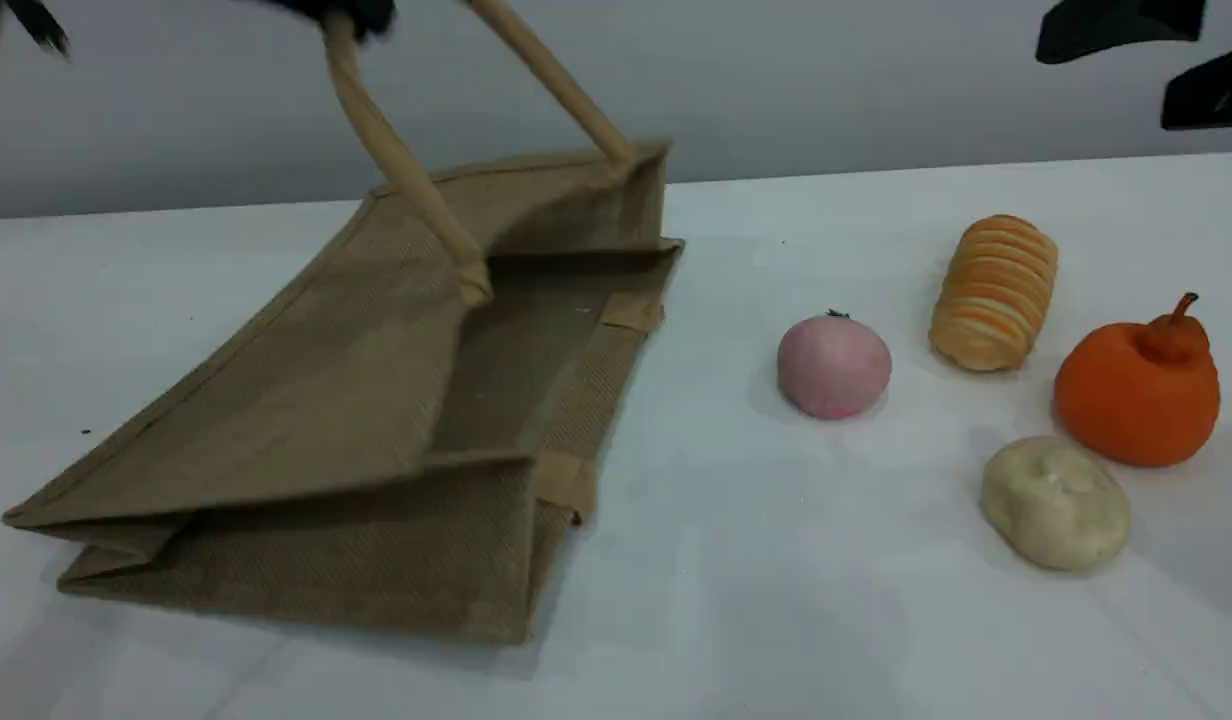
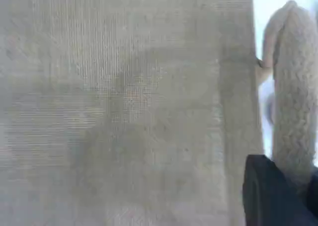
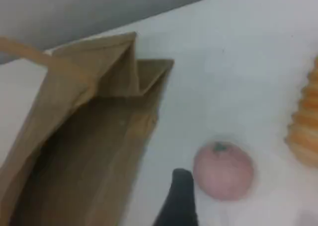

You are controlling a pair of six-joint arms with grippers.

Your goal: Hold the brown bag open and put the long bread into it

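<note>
Two arms are in reach of one table (image 1: pixel 736 600). Report the left tool first.

— Left tool (image 1: pixel 351 12): at the top edge of the scene view, closed on the upper handle (image 1: pixel 396 160) of the brown bag (image 1: pixel 306 430). The handle runs taut from the tool down to the bag's upper panel. In the left wrist view the rope handle (image 2: pixel 295 87) passes directly above the dark fingertip (image 2: pixel 271 196), with the bag's woven cloth (image 2: pixel 124 112) filling the rest of the frame.

— Bag condition?

— The bag lies on its side on the left half of the table. Its upper panel is raised by the handle, so the mouth is open and faces right. The side gussets are folded inward. The second handle's tabs lie flat along the lower rim.

— Right tool?

— Right tool (image 1: pixel 1156 50): at the top right corner of the scene view, jaws wide apart, nothing between them. Its fingertip (image 3: pixel 180 201) is well above and to the right of the pink ball (image 3: pixel 223 170) in that view.

— Location of the long bread?

— The long bread (image 1: pixel 994 292) rests on the table well to the right of the bag mouth, beyond the pink ball (image 1: pixel 834 365). An orange pear-shaped toy (image 1: pixel 1139 388) stands to its right, and a cream bun (image 1: pixel 1054 503) lies nearer the camera. None of the four touch.
</note>
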